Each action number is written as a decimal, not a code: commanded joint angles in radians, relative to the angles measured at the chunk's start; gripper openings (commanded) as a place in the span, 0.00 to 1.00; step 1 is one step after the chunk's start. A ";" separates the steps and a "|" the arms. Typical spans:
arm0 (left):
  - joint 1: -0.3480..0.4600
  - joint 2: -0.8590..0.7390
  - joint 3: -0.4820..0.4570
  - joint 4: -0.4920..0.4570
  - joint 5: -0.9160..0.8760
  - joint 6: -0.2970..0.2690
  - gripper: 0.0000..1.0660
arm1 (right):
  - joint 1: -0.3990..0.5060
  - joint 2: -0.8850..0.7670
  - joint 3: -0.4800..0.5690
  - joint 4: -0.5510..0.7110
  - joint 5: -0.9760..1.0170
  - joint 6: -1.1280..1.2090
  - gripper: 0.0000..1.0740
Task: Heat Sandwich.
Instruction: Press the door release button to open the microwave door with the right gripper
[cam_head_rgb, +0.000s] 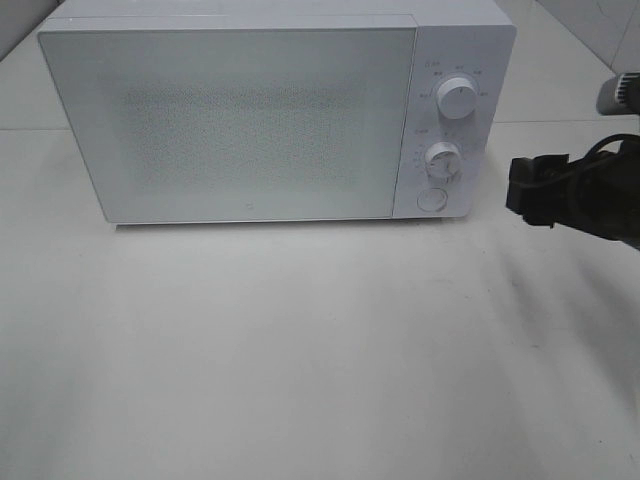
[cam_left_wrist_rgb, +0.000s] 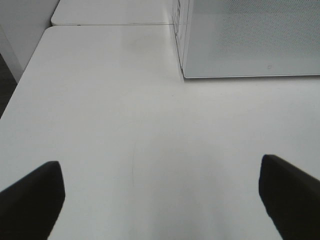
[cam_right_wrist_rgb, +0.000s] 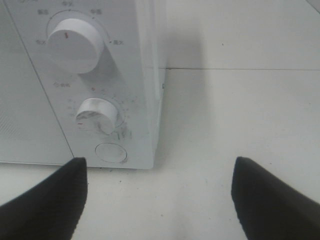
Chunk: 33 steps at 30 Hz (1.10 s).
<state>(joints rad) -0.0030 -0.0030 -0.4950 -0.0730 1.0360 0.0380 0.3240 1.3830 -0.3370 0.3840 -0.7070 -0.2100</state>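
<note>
The sandwich is out of view. A white microwave (cam_head_rgb: 240, 120) stands at the back of the table with its door shut. My right gripper (cam_head_rgb: 522, 190) hovers just right of its control panel, open, with nothing between its fingers. In the right wrist view the right gripper (cam_right_wrist_rgb: 160, 180) faces the upper knob (cam_right_wrist_rgb: 75, 45), the lower knob (cam_right_wrist_rgb: 97, 115) and the round button (cam_right_wrist_rgb: 110, 151). Only the left wrist view shows my left gripper (cam_left_wrist_rgb: 160, 185). It is open and empty over bare table, with the microwave's door (cam_left_wrist_rgb: 250, 40) ahead of it.
The panel carries an upper knob (cam_head_rgb: 457, 101), a lower knob (cam_head_rgb: 441, 158) and a button (cam_head_rgb: 431, 199). The white table (cam_head_rgb: 300, 350) stretches in front of the microwave. A seam between two table tops (cam_left_wrist_rgb: 110, 23) runs behind it.
</note>
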 joint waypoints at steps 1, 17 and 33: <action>-0.001 -0.022 0.002 0.002 -0.008 0.003 0.95 | 0.096 0.069 -0.002 0.101 -0.105 -0.062 0.73; -0.001 -0.022 0.002 0.002 -0.008 0.003 0.95 | 0.319 0.262 -0.003 0.328 -0.291 -0.062 0.72; -0.001 -0.022 0.002 0.002 -0.008 0.003 0.95 | 0.331 0.273 -0.003 0.332 -0.285 0.204 0.71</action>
<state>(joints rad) -0.0030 -0.0030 -0.4950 -0.0730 1.0360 0.0380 0.6520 1.6570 -0.3400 0.7160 -0.9830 -0.0430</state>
